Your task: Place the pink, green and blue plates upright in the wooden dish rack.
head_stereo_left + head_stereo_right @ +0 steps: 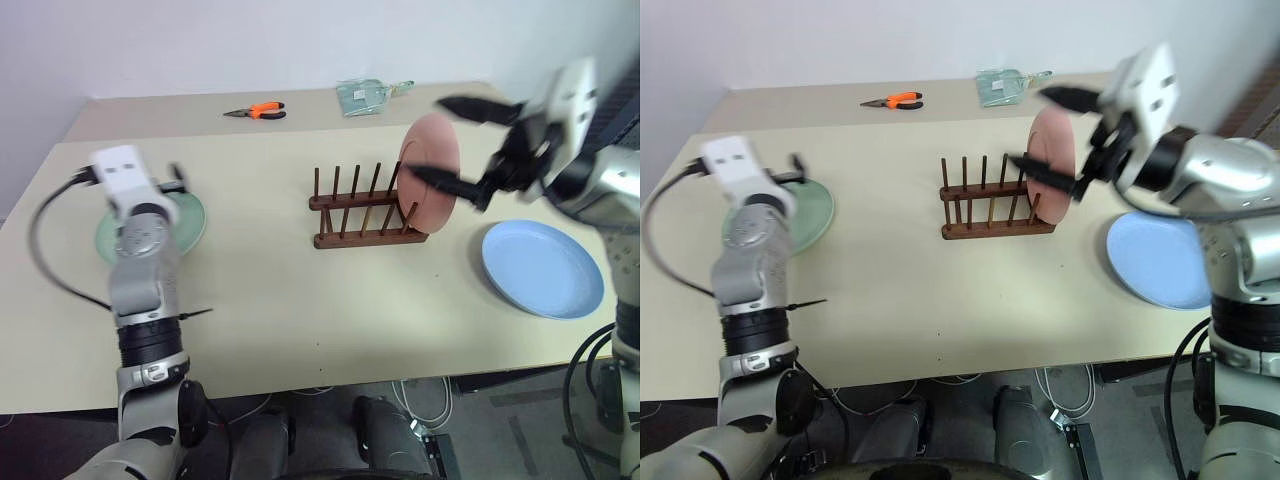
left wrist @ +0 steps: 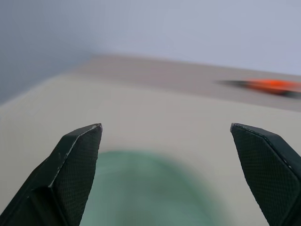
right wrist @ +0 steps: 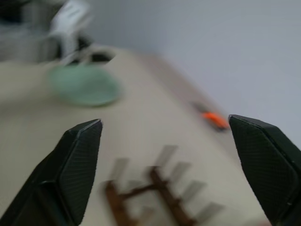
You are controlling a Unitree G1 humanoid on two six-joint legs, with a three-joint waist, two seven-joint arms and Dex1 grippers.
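Observation:
The pink plate [image 1: 432, 165] stands upright at the right end of the wooden dish rack [image 1: 362, 212] in the middle of the table. My right gripper [image 1: 425, 135] hovers open right in front of it, one finger above the plate's rim and one across its face, holding nothing. The blue plate [image 1: 542, 268] lies flat on the table to the right of the rack. At the far left lies the green plate [image 1: 812, 212], partly hidden by my left arm. My left gripper [image 2: 164, 127] is open just above the green plate [image 2: 150, 188], with nothing between its fingers.
Orange-handled pliers [image 1: 258, 111] and a clear plastic dustpan [image 1: 365, 95] lie at the back of the table. Several rack slots to the left of the pink plate stand free. Cables hang below the table's front edge [image 1: 330, 375].

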